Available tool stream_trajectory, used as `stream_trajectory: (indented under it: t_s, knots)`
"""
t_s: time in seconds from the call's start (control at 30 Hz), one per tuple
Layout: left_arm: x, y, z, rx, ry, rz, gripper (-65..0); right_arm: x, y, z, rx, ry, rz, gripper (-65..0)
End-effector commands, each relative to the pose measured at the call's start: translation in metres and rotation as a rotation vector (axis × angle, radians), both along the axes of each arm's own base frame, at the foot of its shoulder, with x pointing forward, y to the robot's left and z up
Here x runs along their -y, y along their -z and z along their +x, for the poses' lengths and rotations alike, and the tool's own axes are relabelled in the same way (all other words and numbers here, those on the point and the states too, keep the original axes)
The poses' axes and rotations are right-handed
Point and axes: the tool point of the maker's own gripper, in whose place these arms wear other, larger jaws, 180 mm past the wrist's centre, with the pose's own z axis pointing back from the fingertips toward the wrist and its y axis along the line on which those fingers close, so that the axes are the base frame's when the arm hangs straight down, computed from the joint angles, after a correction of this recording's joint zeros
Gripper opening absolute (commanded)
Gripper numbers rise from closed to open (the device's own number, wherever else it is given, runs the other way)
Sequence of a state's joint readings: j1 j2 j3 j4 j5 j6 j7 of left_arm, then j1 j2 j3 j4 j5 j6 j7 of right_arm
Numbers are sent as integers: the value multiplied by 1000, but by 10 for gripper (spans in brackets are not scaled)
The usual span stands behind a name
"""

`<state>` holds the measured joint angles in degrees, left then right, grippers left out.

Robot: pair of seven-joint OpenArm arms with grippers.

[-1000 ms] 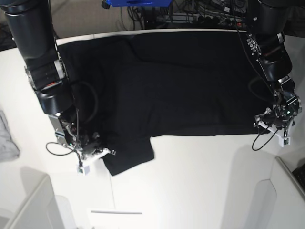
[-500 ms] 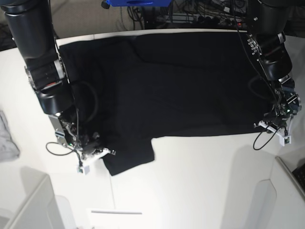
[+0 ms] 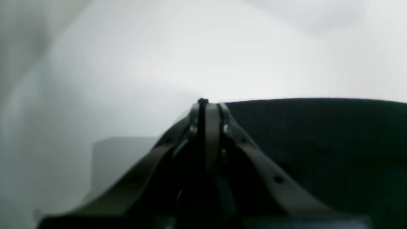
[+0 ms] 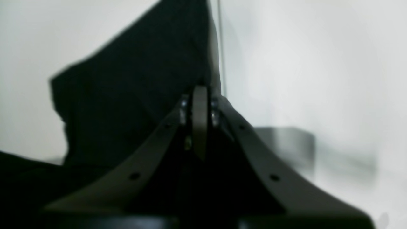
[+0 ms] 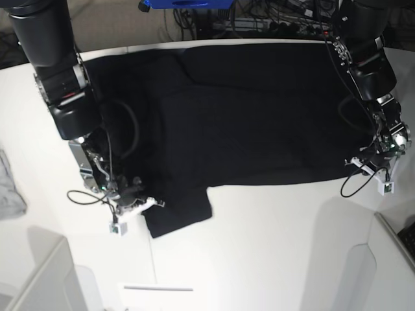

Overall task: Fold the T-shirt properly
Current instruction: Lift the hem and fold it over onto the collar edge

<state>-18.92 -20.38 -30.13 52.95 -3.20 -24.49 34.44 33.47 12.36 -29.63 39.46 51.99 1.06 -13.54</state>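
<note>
The black T-shirt lies spread flat on the white table, plain side up, with one sleeve pointing toward the near edge. My right gripper is at the sleeve's outer edge, low on the table. In the right wrist view its fingertips are pressed together against the black cloth. My left gripper sits at the shirt's near corner on the right side of the base view. Seen from the left wrist, its jaws are shut with a thin black edge of the T-shirt pinched between them.
A small grey cloth lies at the table's left edge. White box-like panels stand at the near left and near right corners. Cables and a blue object are behind the table's far edge.
The left gripper has closed on the shirt's near right corner. Both arms have shifted slightly; the shirt lies as before.
</note>
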Motion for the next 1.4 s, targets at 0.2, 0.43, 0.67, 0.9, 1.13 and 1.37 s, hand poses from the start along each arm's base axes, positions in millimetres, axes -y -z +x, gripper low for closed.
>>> stream_trajectory:
  t_s: [0.2, 0.43, 0.67, 0.9, 1.13, 1.37]
  knots:
    - [-12, -51, 16, 77, 23, 88, -650, 5, -40, 21, 111, -11, 4, -650]
    - [-2, -48, 3, 52, 85, 106, -650, 10, -41, 12, 124, -2, -7, -650]
    - [0, -63, -6, 49, 106, 163, -650, 2, -54, 2, 172, -39, 4, -650]
    - [6, -75, -16, 32, 121, 208, -650, 13, -45, -14, 145, 7, 45, -650]
    - [15, -79, -28, 43, 147, 227, -650, 20, -59, -31, 151, 40, 117, -650]
    - [34, -79, -46, 78, 185, 177, -650, 15, -70, -50, 187, 15, 131, -650]
